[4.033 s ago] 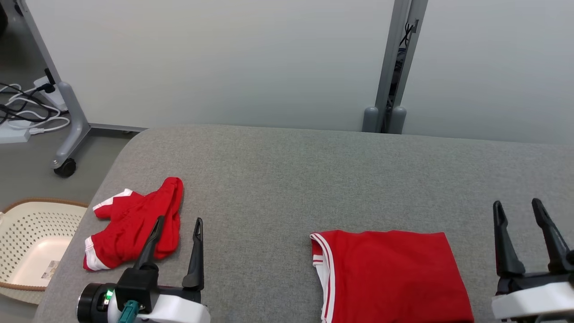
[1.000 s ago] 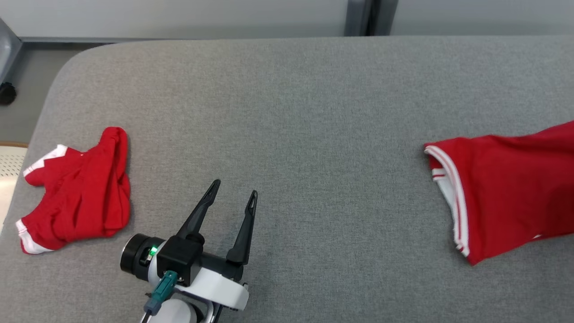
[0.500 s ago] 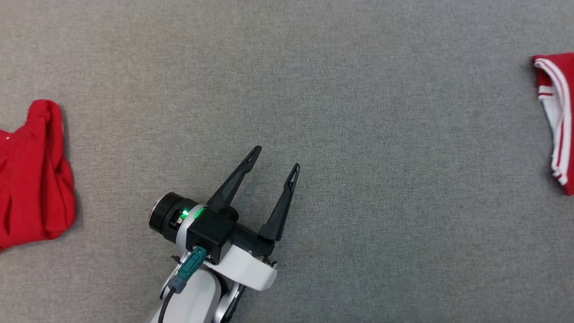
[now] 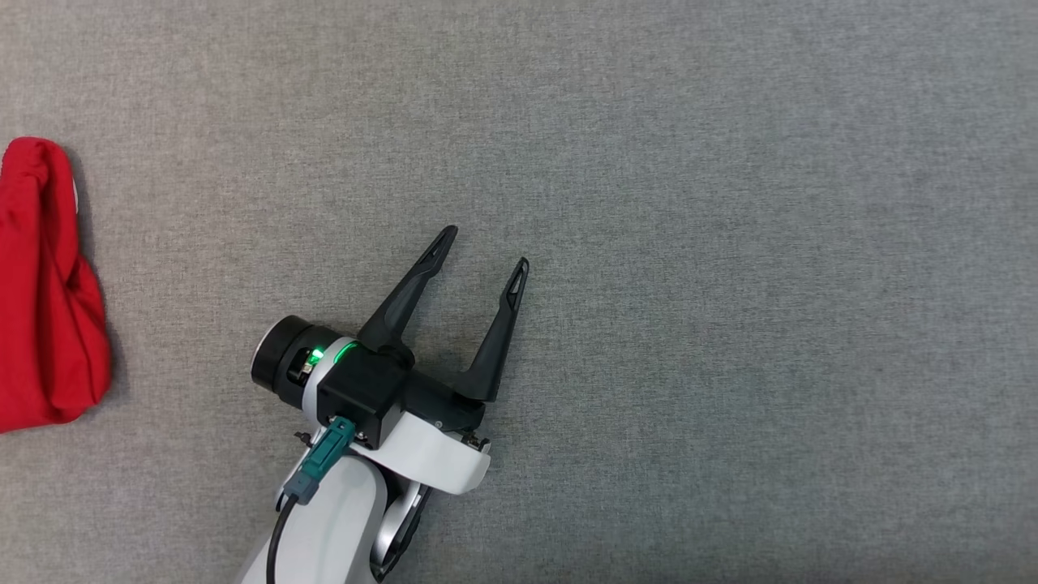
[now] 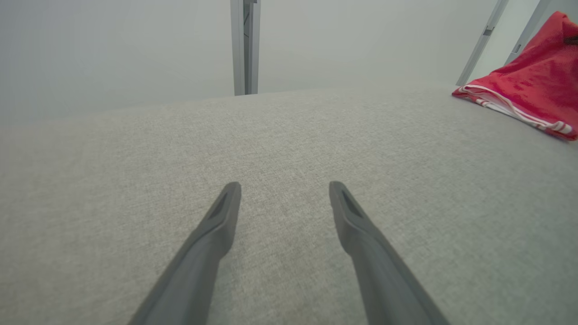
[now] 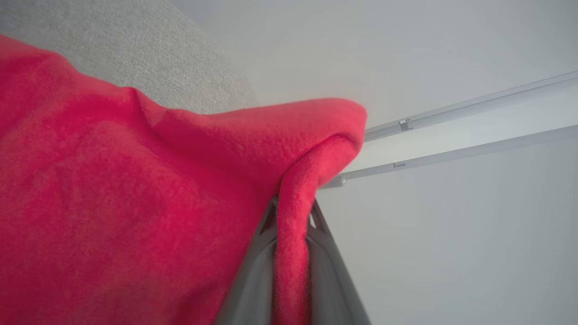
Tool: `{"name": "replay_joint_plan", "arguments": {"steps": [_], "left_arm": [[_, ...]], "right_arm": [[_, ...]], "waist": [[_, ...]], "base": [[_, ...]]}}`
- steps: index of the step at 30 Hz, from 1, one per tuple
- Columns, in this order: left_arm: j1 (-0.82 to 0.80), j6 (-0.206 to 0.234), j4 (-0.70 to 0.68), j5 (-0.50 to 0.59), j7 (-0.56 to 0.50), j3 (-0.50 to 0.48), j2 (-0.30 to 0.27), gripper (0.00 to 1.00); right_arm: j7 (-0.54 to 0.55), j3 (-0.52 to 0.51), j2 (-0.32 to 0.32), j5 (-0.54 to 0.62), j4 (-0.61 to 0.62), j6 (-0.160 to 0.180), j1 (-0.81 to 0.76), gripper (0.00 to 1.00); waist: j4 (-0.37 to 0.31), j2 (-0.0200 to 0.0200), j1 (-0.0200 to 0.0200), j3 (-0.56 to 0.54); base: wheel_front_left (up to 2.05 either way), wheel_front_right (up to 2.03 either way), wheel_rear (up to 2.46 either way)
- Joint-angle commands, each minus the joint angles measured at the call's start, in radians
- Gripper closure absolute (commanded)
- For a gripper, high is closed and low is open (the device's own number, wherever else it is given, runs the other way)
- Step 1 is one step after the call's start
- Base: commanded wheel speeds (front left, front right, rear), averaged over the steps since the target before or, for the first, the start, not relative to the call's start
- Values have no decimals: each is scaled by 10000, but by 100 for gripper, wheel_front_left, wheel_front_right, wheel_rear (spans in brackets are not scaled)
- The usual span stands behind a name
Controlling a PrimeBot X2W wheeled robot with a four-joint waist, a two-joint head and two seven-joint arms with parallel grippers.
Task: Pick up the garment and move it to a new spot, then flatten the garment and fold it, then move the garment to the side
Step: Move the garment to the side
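The red knit garment with white striped trim (image 6: 135,203) is gripped by the right end effector (image 6: 293,206). A fold of its edge is clenched between the two dark fingers (image 6: 259,253), and the cloth bulges over their tips. In the right wrist view the rest of the fabric spreads away to that view's left, in front of a rounded corner of the grey fabric-covered counter (image 6: 135,54).

In the left wrist view the same garment (image 5: 533,85) sits at the upper right, towards the counter's far edge. Its white-striped hem lies on the grey surface (image 5: 280,131), and the red cloth behind it slopes upward out of the picture.

The left end effector (image 4: 485,251) is released. Its fingers are spread wide with nothing between them, and they point across a bare stretch of the counter (image 4: 730,243) well apart from the held garment. Its own camera shows the two tips (image 5: 284,187) low over the weave; whether they touch it I cannot tell. A green light glows on the wrist, and a teal plug with a dark cable sits behind it.

A second, crumpled red cloth bundle (image 4: 45,300) lies at the left side of the head view, apart from the left end effector.

Beyond the far edge stand pale grey wall panels joined by a metal post (image 5: 244,45).
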State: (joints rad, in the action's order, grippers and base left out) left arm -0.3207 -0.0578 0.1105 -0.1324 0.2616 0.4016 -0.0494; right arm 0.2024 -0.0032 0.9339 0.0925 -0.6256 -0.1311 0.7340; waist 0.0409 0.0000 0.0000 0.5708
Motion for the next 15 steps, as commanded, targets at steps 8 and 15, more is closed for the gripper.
{"name": "replay_joint_plan", "arguments": {"steps": [8, 15], "left_arm": [[-159, 5, -3, -49, 36, -90, -34, 0], [-43, -67, 99, -80, 36, -190, -34, 0]], "right_arm": [[382, -1775, -1148, 1279, 1021, 7, -991, 100], [893, -2341, -1632, 1330, 2086, 7, -1682, 100]], "waist": [[169, 0, 0, 143], [199, 0, 0, 44]], "base": [[0, 0, 0], [0, 0, 0]]}}
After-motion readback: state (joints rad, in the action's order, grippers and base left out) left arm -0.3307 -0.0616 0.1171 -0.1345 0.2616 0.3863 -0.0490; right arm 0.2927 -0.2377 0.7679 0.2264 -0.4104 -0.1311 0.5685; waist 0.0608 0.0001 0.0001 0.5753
